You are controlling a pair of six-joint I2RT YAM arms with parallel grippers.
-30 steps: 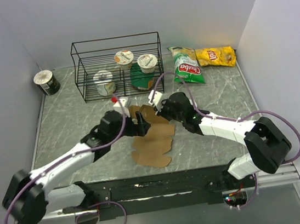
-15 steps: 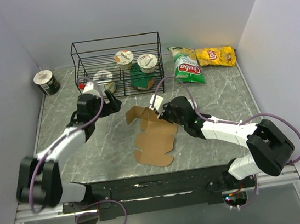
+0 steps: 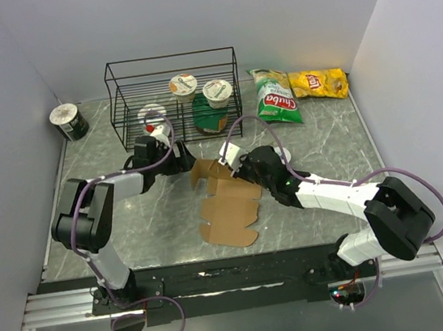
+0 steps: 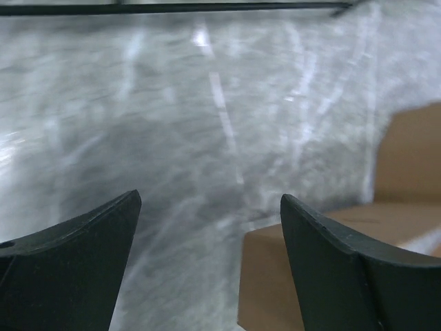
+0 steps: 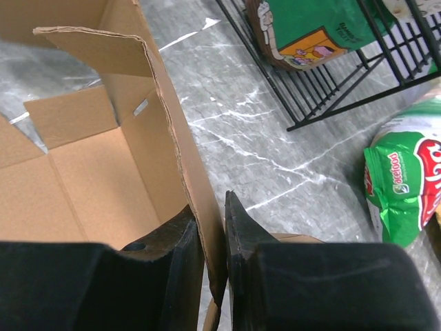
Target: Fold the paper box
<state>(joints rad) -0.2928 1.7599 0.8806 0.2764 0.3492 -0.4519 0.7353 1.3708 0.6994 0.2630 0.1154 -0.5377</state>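
Paper box point(image 3: 228, 213) sits mid-counter, only partly folded: near half lies flat on the grey marble counter point(image 3: 112, 204), far end has walls and flaps standing up

Right gripper point(image 3: 231, 172) is at the far right side of the box, jaws nearly closed and pinching one upright cardboard wall. Wrist view shows the wall edge squeezed between the two black fingers point(image 5: 186, 241), with the open inside of the box point(image 5: 89, 165) to their left

Left gripper point(image 3: 180, 158) is low over the counter just left of the raised end, jaws wide apart and holding nothing. Its wrist view is blurred; bare marble shows between the fingers point(image 4: 76, 248), brown cardboard point(image 4: 265, 276) behind the right one. Cannot tell if it touches the box

Black wire rack point(image 3: 173, 98) at the back holds three yogurt cups point(image 3: 183, 85) and a green packet point(image 3: 212, 122). Green chips bag point(image 3: 275, 97) and yellow Lay's bag point(image 3: 318, 83) lie right of the rack, a dark can point(image 3: 69, 121) in the far left corner
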